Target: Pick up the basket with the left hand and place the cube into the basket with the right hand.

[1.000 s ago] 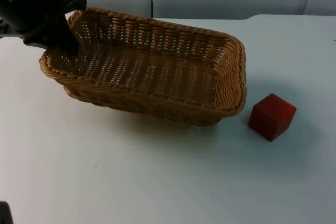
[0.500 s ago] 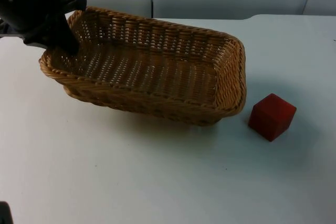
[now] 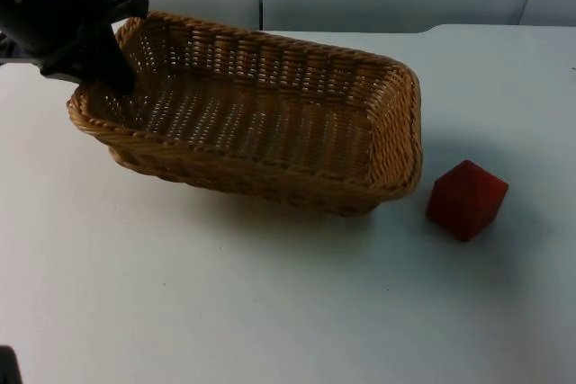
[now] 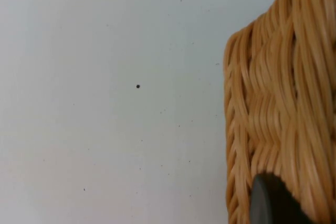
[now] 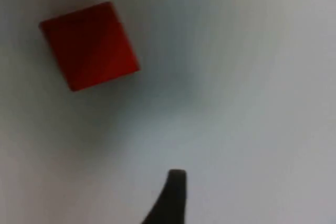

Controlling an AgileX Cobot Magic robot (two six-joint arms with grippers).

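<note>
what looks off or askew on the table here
The basket sits tilted: the left gripper holds its far-left rim, raising that end, while the end near the red cube stays low. The cube lies on the table, outside the basket. Nothing looks spilled or damaged.

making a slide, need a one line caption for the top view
Left gripper grips the wicker basket by its end rim while the red cube sits on the white table beside it.
</note>
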